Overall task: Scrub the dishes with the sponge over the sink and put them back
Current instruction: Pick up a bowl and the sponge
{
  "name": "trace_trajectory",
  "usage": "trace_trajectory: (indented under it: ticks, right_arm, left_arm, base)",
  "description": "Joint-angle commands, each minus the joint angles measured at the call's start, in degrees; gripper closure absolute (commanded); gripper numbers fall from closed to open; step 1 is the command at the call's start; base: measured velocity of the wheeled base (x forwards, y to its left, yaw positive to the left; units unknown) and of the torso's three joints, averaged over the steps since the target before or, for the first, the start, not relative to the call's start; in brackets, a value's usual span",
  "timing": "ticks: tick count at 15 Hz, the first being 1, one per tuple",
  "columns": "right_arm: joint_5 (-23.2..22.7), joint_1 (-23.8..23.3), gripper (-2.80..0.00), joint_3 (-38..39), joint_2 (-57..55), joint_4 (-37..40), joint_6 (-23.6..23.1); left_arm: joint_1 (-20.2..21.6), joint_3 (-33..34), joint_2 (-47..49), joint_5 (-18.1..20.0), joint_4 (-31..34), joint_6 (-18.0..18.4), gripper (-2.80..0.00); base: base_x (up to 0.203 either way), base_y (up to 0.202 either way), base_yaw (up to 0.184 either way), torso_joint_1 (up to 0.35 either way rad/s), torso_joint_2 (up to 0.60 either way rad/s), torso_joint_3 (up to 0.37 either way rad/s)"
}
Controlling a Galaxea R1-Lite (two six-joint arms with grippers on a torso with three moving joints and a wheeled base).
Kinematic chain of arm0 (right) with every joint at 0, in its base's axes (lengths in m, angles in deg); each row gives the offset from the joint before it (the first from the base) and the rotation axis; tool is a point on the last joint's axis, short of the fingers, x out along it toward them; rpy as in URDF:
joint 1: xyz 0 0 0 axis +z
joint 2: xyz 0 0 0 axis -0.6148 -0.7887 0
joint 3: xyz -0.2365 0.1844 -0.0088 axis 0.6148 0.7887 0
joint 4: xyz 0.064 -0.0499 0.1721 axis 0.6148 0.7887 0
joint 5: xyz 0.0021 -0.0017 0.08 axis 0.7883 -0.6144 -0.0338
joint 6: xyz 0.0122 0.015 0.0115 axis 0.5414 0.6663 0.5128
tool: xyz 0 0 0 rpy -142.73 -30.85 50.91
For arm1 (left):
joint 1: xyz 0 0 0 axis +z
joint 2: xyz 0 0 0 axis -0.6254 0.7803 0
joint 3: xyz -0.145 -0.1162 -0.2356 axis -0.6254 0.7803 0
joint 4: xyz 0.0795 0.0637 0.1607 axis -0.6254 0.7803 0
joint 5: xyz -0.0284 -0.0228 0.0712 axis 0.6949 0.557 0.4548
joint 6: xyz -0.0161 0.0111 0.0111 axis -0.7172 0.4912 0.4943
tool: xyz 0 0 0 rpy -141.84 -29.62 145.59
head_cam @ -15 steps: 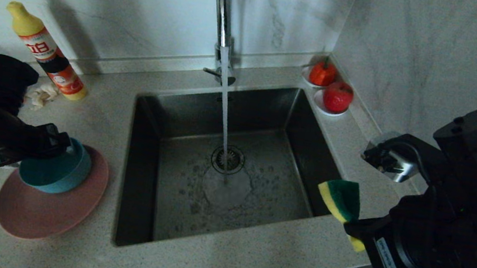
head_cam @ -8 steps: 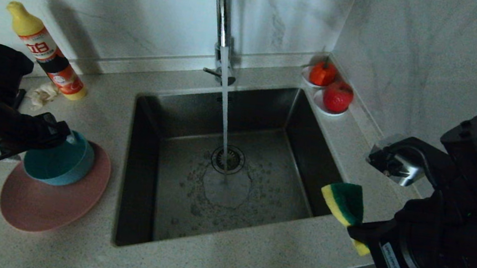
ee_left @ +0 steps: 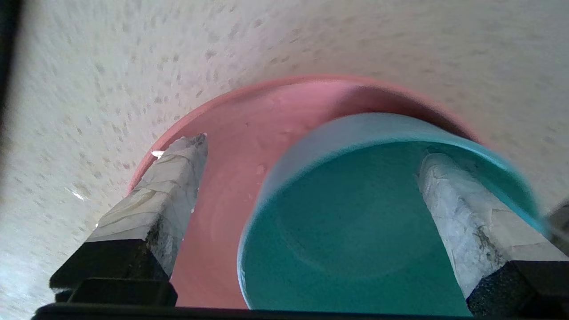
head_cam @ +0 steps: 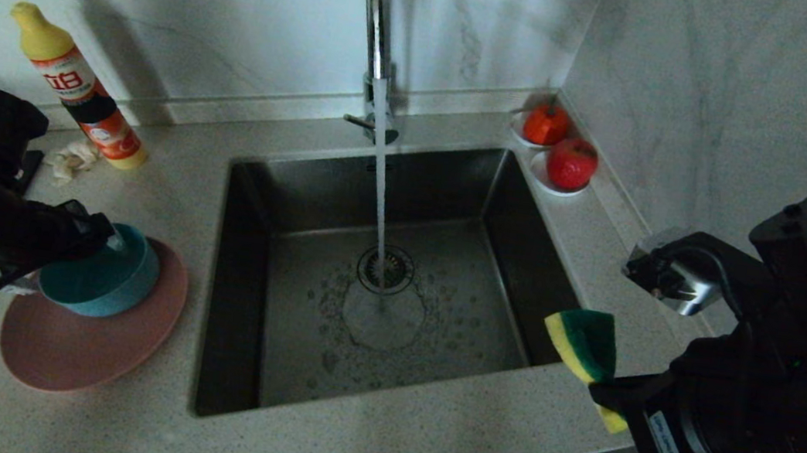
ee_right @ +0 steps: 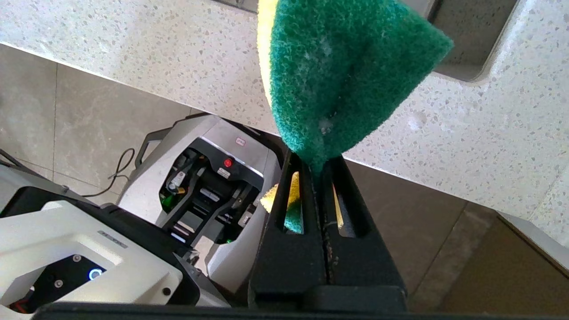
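Observation:
The teal bowl (head_cam: 109,273) (ee_left: 355,222) rests on the pink plate (head_cam: 91,349) (ee_left: 231,146), on the counter left of the sink (head_cam: 241,275), with its mouth turned partly toward my left hand. My left gripper (head_cam: 97,234) (ee_left: 311,151) is open and straddles the bowl's near rim. One taped finger is inside the bowl and the other is outside, over the plate. At the sink's front right corner, my right gripper (head_cam: 604,393) (ee_right: 315,164) is shut on the yellow and green sponge (head_cam: 583,340) (ee_right: 338,75), held above the counter edge.
Water runs from the chrome faucet (head_cam: 376,20) onto the drain (head_cam: 386,269). A red and yellow detergent bottle (head_cam: 75,86) and a crumpled white scrap (head_cam: 69,159) lie behind the dishes. Two red fruits on saucers (head_cam: 572,163) sit in the back right corner, by the wall.
My left hand has turned a little in place, still open around the bowl's rim. The bowl and plate have shifted slightly. The right gripper has edged right with the sponge.

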Motion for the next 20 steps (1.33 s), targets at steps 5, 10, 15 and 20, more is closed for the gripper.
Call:
trace_trajectory:
  ticks: [5,10,15,20]
  right_arm:
    - [0.1,0.0,0.00,0.7,0.0,-0.1,0.0]
    - [0.1,0.0,0.00,0.8,0.6,0.1,0.0]
    - [0.2,-0.1,0.00,0.9,0.6,0.1,0.0]
    - [0.2,-0.1,0.00,0.8,0.3,0.1,0.0]
  left_arm:
    - [1.4,-4.9,0.7,2.5,5.9,-3.4,-2.80]
    - [1.6,-6.8,1.2,3.8,8.8,-4.4,-2.80]
    - [1.6,-6.3,2.9,4.9,8.7,-5.0,-2.80]
    - [1.9,-6.1,4.6,5.1,8.2,-4.9,-2.80]
  base:
    - [0.000,0.000,0.000,0.000,0.00,0.000]
    - [0.000,0.000,0.000,0.000,0.00,0.000]
    - [0.000,0.000,0.000,0.000,0.00,0.000]
    - [0.000,0.000,0.000,0.000,0.00,0.000]
